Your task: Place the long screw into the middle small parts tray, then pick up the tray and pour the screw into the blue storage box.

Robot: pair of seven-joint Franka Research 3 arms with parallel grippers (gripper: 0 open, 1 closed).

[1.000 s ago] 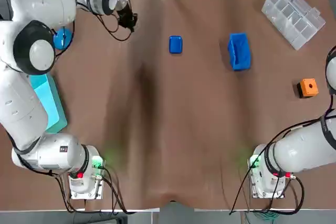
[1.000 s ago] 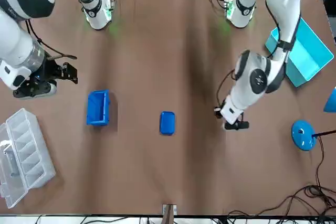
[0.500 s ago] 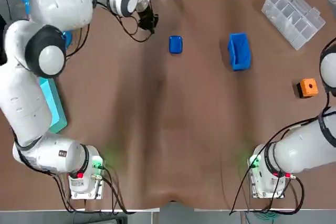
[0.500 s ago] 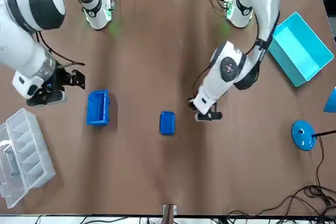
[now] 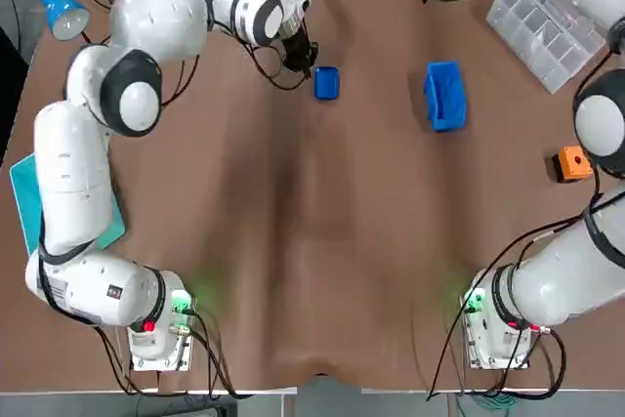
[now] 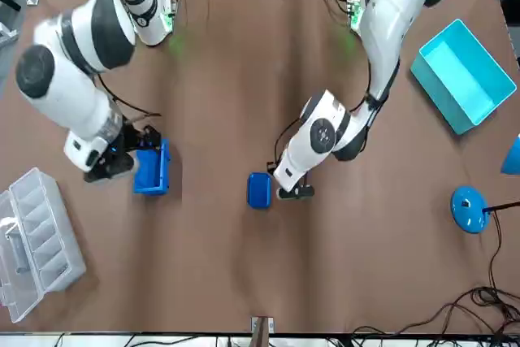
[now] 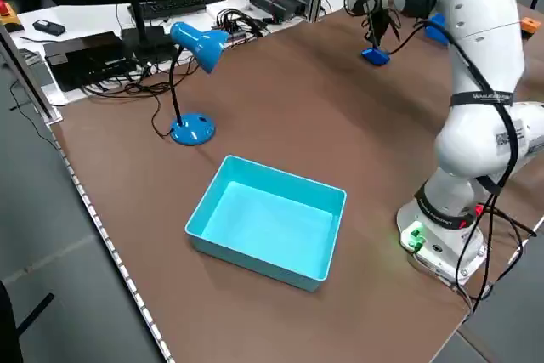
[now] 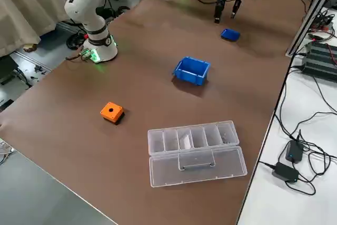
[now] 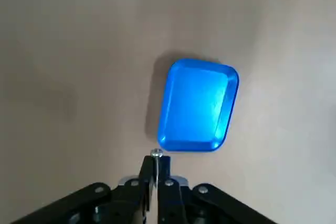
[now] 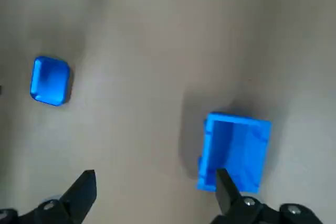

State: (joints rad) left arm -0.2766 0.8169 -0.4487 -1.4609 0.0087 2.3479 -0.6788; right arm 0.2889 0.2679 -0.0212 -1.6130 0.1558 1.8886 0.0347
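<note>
Since left gripper [image 9: 156,166] clamps the long screw [image 9: 156,155] just beside the tray [image 9: 198,106], I centre before letting go; right gripper [image 10: 154,178] gapes empty near blue storage box [image 10: 234,153].

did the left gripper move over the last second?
Yes. In the top view the left gripper, pinching the long screw, travelled rightward to beside the small blue tray.

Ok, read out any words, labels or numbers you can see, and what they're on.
Lettering band on the left arm: too small to read.
Sticker on its base link: too small to read.
No text visible on the small parts tray, blue storage box or clear organizer.
</note>
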